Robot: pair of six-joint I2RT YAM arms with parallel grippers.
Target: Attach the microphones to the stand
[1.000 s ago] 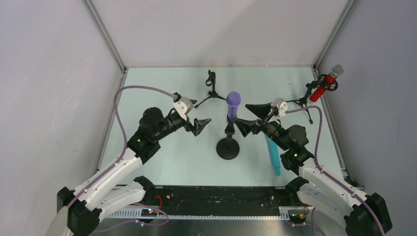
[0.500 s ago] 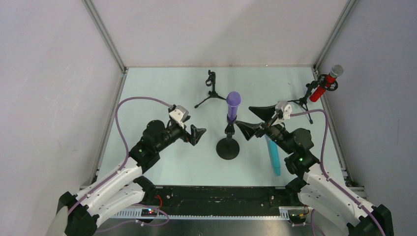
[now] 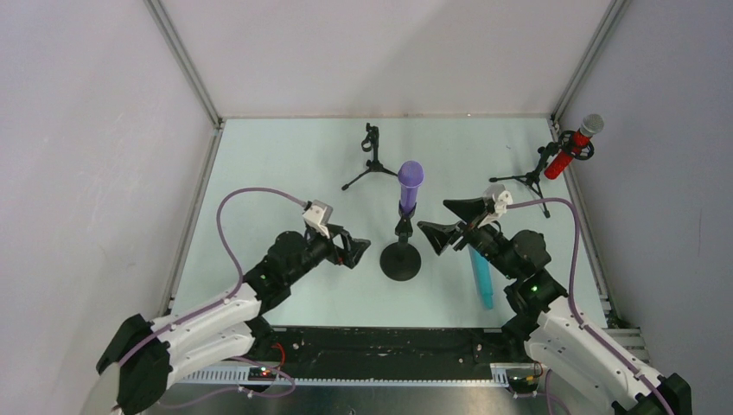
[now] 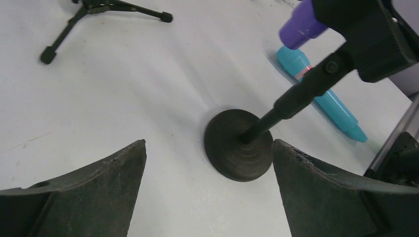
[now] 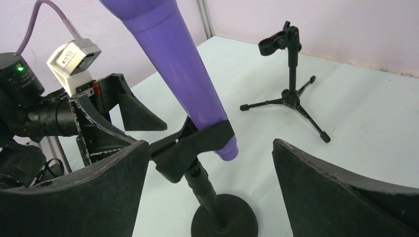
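Pale green bench (image 3: 285, 173) enclosed by plain grey walls (image 3: 389, 52) with metal corner posts (image 3: 186, 60). The left tool (image 3: 353, 251) and right tool (image 3: 445, 223) both stand released, jaws wide. Between them the purple microphone (image 3: 409, 186) sits clipped in the round-base stand (image 3: 401, 261). The teal microphone (image 3: 480, 277) lies flat beneath the right arm, just behind its tool. The red microphone (image 3: 570, 149) is clipped in a tripod stand (image 3: 529, 180) well beyond the right tool. A second tripod stand (image 3: 372, 160) stands beyond the left tool.

l gripper (image 3: 356, 253) pulled back twd near edge, now just left of round stand base (image 3: 401, 260). r gripper (image 3: 435, 216) backed off purple mic (image 3: 409, 186), jaws wider.
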